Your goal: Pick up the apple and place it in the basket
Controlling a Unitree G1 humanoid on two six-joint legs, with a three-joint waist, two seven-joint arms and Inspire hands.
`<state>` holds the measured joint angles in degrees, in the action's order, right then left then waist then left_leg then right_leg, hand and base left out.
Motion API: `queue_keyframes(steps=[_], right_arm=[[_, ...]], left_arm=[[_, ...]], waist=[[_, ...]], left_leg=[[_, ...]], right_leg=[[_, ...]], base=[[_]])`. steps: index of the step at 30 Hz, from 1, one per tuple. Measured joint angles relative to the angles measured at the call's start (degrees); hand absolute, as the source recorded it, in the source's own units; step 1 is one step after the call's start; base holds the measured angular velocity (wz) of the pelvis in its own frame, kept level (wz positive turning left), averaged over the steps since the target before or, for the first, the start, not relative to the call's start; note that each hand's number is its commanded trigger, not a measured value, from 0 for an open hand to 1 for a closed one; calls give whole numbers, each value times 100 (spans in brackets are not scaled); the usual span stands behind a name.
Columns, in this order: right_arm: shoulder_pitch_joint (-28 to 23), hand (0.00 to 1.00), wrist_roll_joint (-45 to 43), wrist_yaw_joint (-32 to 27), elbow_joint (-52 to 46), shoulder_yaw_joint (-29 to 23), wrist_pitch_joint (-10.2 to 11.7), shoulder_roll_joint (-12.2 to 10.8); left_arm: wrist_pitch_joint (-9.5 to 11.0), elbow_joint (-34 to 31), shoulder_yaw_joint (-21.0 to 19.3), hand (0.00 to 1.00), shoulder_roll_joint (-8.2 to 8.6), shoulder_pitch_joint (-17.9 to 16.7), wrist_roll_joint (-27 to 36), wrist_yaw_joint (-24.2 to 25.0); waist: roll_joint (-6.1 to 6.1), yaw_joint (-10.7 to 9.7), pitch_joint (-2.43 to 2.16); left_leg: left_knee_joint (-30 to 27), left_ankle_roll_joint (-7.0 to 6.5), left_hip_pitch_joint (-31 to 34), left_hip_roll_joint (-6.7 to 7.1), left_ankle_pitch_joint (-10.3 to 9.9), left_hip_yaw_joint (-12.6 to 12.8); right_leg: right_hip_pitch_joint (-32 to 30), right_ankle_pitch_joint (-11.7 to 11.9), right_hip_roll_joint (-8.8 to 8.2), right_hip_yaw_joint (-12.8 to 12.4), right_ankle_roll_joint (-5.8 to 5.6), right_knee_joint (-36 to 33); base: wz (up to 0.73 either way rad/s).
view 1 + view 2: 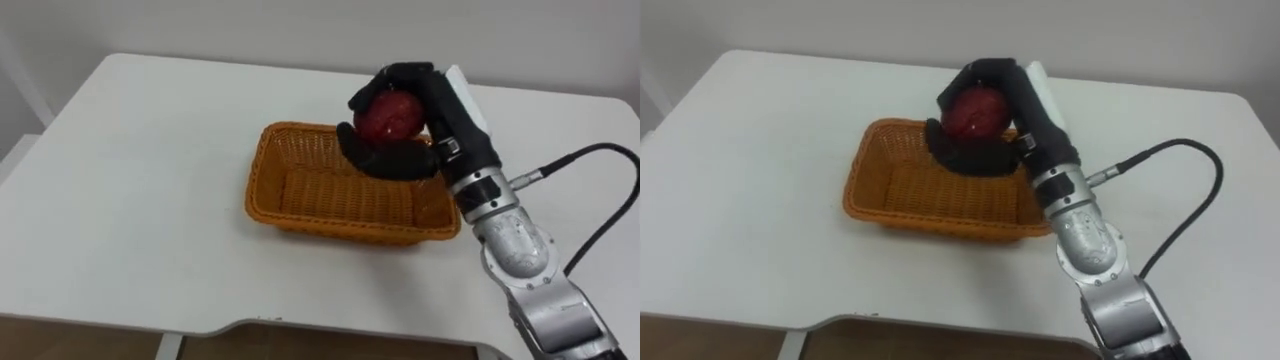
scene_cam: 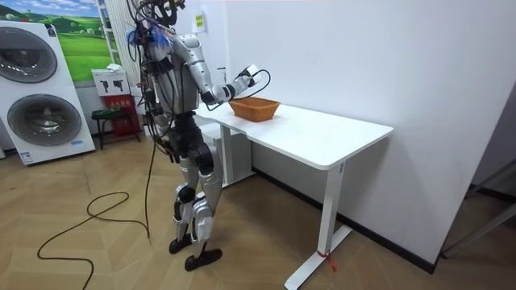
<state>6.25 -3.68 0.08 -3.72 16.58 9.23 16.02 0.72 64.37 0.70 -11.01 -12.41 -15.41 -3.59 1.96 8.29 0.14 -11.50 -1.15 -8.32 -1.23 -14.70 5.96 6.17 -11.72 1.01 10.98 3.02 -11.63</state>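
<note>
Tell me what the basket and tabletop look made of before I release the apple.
Basket: looks like woven wicker or rattan, matte orange-brown; crossing strands show on walls and floor, though it could be plastic imitation. Tabletop: seemingly white laminate or painted board, smooth with faint sheen, no grain visible.
</note>
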Motion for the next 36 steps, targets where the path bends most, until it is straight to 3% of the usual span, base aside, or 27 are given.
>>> queue_keyframes(steps=[17, 24, 32, 36], right_arm=[[4, 0, -144, 155, -171, 41, -61, -11], [-24, 0, -113, 97, -171, -39, -58, -7], [-255, 0, -174, -304, -711, -607, -4, 20], [-325, 0, -227, -697, -899, -1212, 187, 29]], left_arm=[[-41, 67, 7, 0, -3, 36, -43, -3], [-41, 72, 23, 0, -9, -6, -40, -125], [54, 96, -46, 0, -8, -106, -41, -117], [113, 108, -254, 0, 9, -225, -37, -98]], waist=[[32, -18, -8], [56, -183, -9], [76, -339, -13], [90, -398, -23]], left_leg=[[-21, -1, -4, 1, 0, -3], [-18, -1, -52, 7, 0, 1], [-5, -1, -75, 7, 0, 2], [3, -1, -83, 8, 0, 16]], right_leg=[[67, 0, -3, 16, 0, 6], [135, 1, -7, 18, 0, 23], [173, 2, 0, 20, 1, 98], [106, 2, 4, -10, 1, 89]], base=[[0], [0], [0], [-3]])
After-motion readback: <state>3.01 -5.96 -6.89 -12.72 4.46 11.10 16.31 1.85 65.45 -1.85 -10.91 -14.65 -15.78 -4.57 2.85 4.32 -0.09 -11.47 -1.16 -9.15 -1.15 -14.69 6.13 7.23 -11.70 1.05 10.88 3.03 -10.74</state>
